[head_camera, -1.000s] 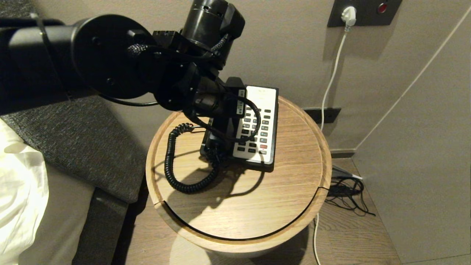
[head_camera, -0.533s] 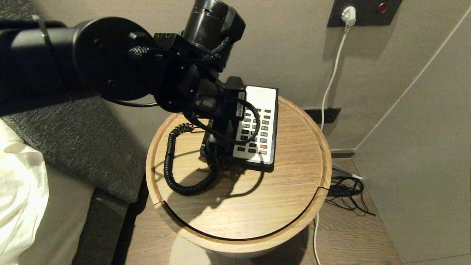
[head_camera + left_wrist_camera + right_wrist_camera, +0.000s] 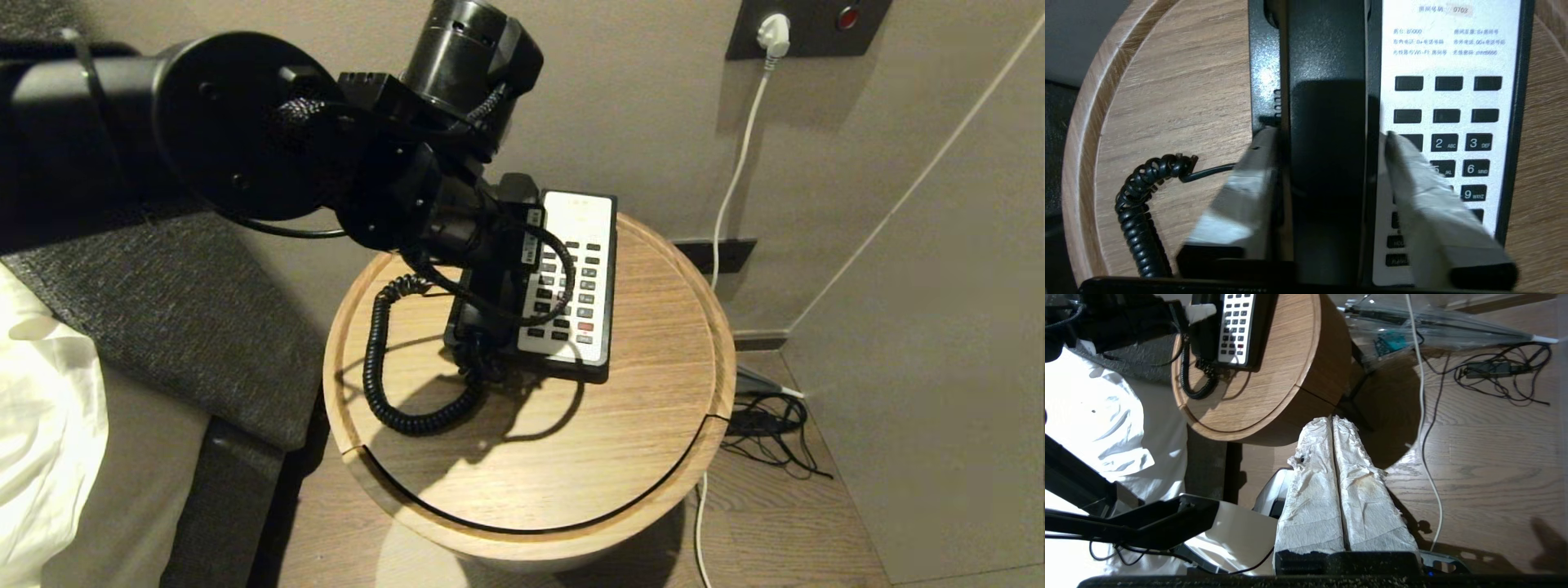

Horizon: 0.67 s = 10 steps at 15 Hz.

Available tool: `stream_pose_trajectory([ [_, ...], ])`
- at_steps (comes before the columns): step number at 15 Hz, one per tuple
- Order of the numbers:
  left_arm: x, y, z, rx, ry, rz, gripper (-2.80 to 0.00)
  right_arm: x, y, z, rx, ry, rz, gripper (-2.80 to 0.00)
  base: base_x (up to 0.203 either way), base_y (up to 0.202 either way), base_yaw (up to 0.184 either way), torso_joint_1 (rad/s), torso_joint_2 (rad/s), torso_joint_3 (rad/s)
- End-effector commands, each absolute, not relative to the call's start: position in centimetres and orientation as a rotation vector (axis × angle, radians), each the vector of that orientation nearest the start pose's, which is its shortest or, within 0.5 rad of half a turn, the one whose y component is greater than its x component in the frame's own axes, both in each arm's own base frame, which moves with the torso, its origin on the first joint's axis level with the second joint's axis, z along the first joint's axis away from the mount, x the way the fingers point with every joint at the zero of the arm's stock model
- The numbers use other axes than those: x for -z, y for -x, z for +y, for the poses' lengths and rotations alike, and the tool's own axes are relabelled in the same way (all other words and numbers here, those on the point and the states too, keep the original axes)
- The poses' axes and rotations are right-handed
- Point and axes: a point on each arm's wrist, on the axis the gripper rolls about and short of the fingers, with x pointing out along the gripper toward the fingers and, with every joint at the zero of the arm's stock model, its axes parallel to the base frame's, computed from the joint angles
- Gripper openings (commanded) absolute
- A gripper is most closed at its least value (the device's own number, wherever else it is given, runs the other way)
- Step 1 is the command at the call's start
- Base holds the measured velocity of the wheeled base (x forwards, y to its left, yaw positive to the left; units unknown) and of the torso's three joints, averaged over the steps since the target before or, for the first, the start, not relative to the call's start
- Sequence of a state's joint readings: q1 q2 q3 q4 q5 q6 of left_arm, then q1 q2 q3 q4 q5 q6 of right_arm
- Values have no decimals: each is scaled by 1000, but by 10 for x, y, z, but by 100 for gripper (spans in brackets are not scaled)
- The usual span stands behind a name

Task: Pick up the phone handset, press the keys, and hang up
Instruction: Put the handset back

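The black phone handset (image 3: 1327,61) lies lengthwise in the cradle on the left side of the black-and-white phone base (image 3: 584,237), beside the keys (image 3: 1457,143). My left gripper (image 3: 1329,132) reaches down over it. The taped fingers (image 3: 1249,192) straddle the handset, open, with a narrow gap on each side. In the head view the left arm covers most of the handset (image 3: 519,189). Its coiled cord (image 3: 380,367) loops across the round wooden table (image 3: 653,392). My right gripper (image 3: 1332,418), wrapped in white paper, hangs shut and empty over the floor, away from the table.
A white cable (image 3: 739,163) runs from the wall socket (image 3: 773,33) down past a tangle of black wires (image 3: 771,425) on the floor right of the table. A grey upholstered bed edge (image 3: 188,327) with white bedding (image 3: 41,425) stands on the left.
In the head view the left arm stays over the phone with only a slight shift. Handset, cord and base lie where they were.
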<state>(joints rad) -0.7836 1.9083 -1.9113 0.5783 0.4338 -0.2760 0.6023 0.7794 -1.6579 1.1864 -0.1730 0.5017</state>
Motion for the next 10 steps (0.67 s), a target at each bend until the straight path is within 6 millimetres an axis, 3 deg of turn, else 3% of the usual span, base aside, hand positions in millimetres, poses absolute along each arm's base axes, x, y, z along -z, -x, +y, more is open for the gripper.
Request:
stream_pose_trajectory([
  [1, -308, -258, -244, 268, -50, 505, 0, -361, 48, -37, -337, -370, 400, -280, 0, 0, 0, 0, 0, 0],
  [5, -320, -251, -237, 270, -21, 478, 0, -361, 47, -37, -338, -368, 403, -280, 0, 0, 0, 0, 0, 0],
  [9, -360, -215, -205, 298, 76, 398, 0, -359, 41, -33, -333, -350, 430, -280, 0, 0, 0, 0, 0, 0],
  [10, -368, -202, -193, 306, 101, 384, -280, -358, 39, -31, -336, -346, 443, -280, 0, 0, 0, 0, 0, 0],
])
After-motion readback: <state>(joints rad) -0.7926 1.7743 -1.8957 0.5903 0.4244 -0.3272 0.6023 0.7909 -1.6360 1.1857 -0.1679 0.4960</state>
